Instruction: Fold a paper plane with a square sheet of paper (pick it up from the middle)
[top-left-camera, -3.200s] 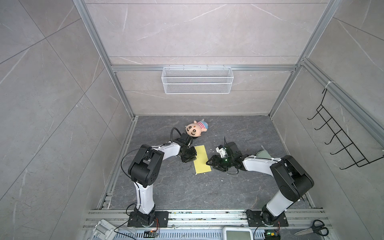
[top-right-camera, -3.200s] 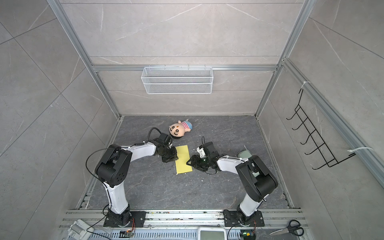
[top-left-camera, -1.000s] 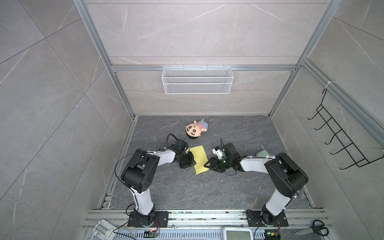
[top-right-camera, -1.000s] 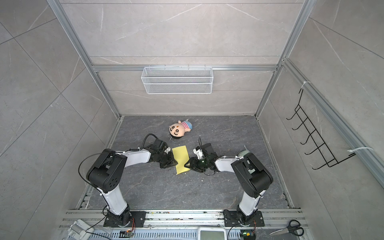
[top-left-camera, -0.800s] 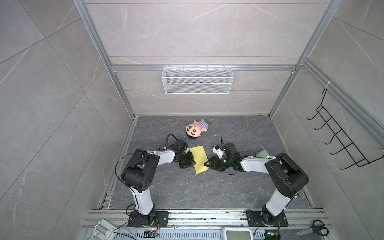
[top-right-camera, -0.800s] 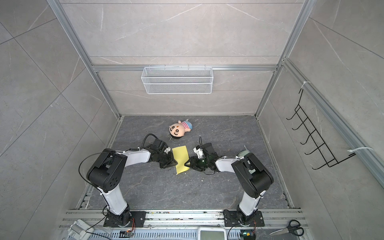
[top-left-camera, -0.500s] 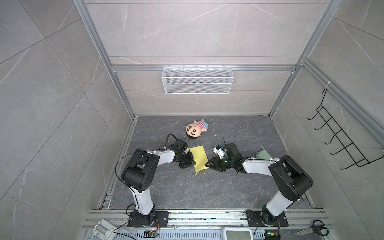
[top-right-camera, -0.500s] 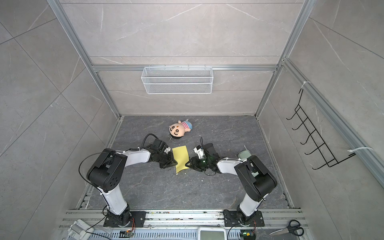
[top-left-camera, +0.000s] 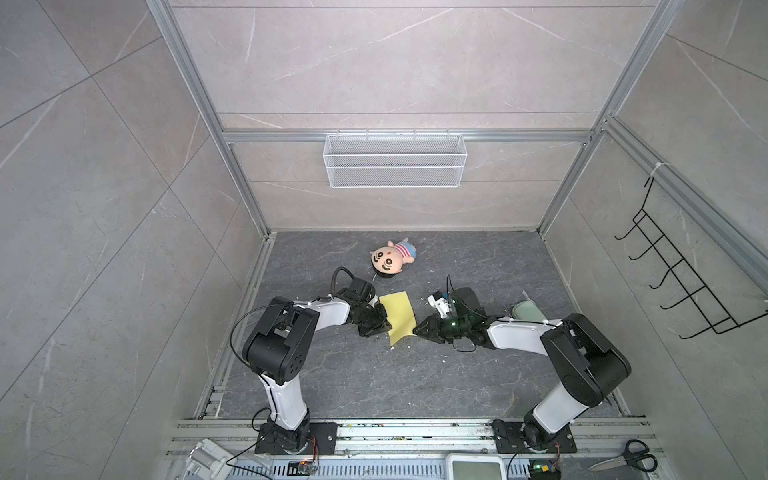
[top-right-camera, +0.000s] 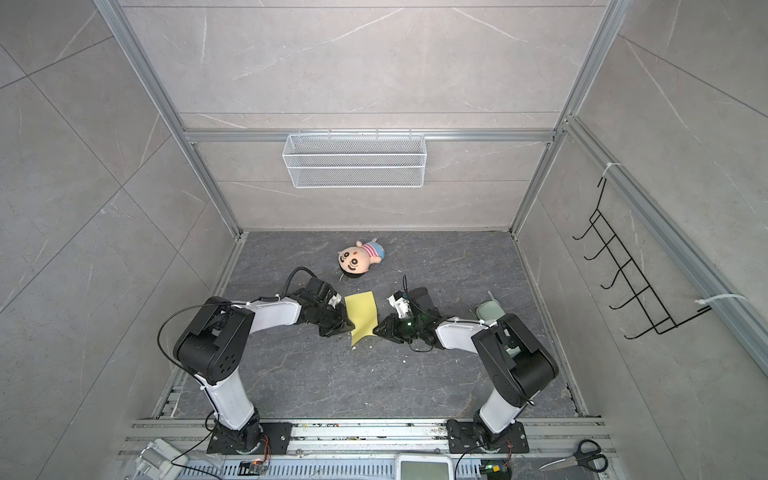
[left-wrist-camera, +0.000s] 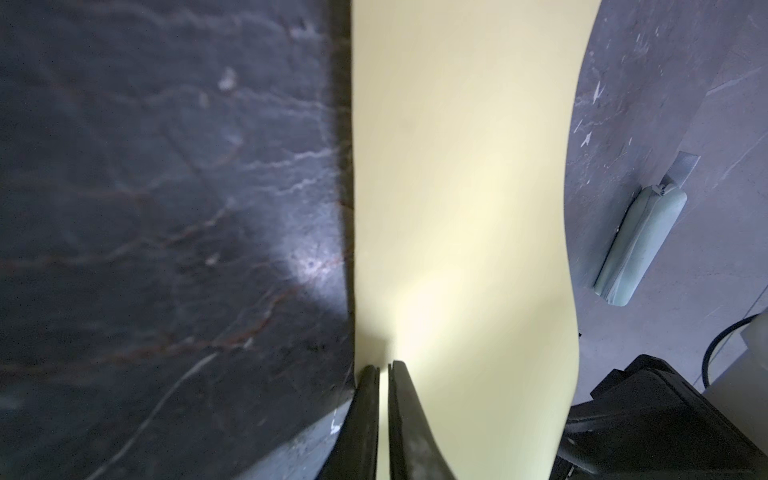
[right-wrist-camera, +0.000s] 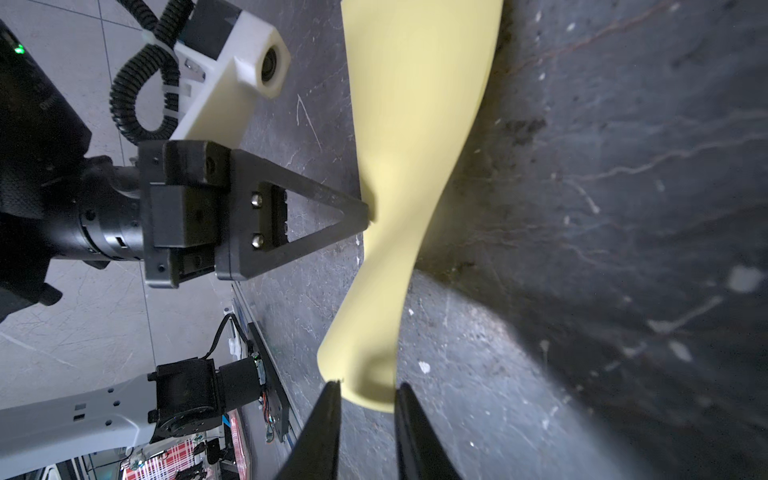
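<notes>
The square sheet of paper (top-left-camera: 398, 316) (top-right-camera: 362, 316) is pale yellow and folded into a long strip on the dark floor between my arms. My left gripper (top-left-camera: 385, 325) (left-wrist-camera: 384, 368) is shut on its left edge, with yellow showing in the thin slit between the jaws. The same gripper (right-wrist-camera: 365, 216) shows pinching the paper (right-wrist-camera: 415, 124) in the right wrist view. My right gripper (top-left-camera: 416, 330) (right-wrist-camera: 368, 388) sits at the strip's near right corner, jaws still apart, with the curled paper edge between the fingertips. No paper plane is in view.
A plush doll (top-left-camera: 388, 261) lies behind the paper. A pale green pad (top-left-camera: 528, 311) (left-wrist-camera: 636, 245) rests by my right arm. A wire basket (top-left-camera: 395, 160) hangs on the back wall, black hooks (top-left-camera: 685, 282) on the right wall. Scissors (top-left-camera: 627, 455) lie on the front rail.
My right gripper's jaws have narrowed around the paper's near right corner, and that end of the strip has curled up. My left gripper keeps its grip and has moved a little toward the front.
</notes>
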